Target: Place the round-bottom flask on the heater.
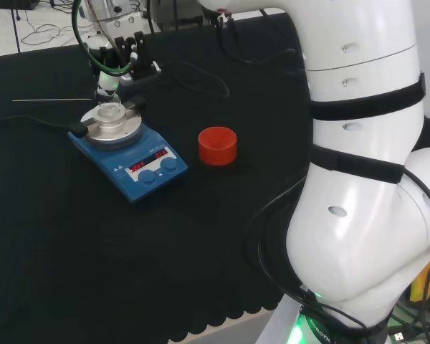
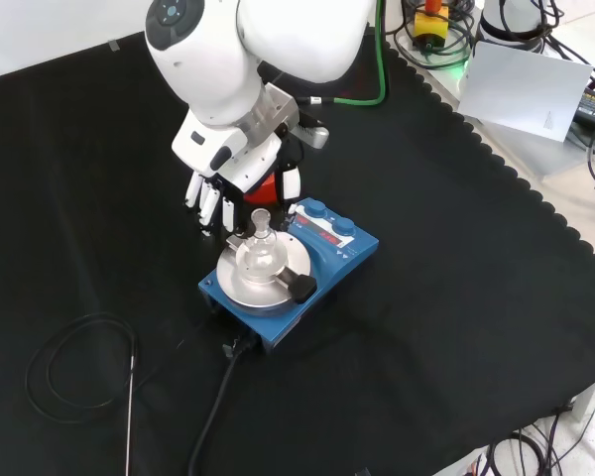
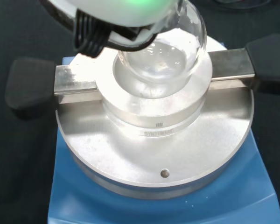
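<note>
Flask: the clear round-bottom flask (image 2: 259, 255) sits upright in the round metal block (image 3: 154, 116) on the blue heater (image 2: 322, 268), centre-left of the front view; in the head view it is at upper left (image 1: 110, 111).
Hand: the hand (image 2: 223, 193) hangs just above and behind the flask's neck, fingers (image 2: 210, 206) straight and pointing down, released, apart from the glass.
Stand: a red ribbed ring (image 1: 217, 145) stands right of the heater in the head view.
Writing: small engraved marks on the block, reading "SYNTHWARE".

Flask (image 2: 259, 256) on heater (image 2: 288, 283)
</note>
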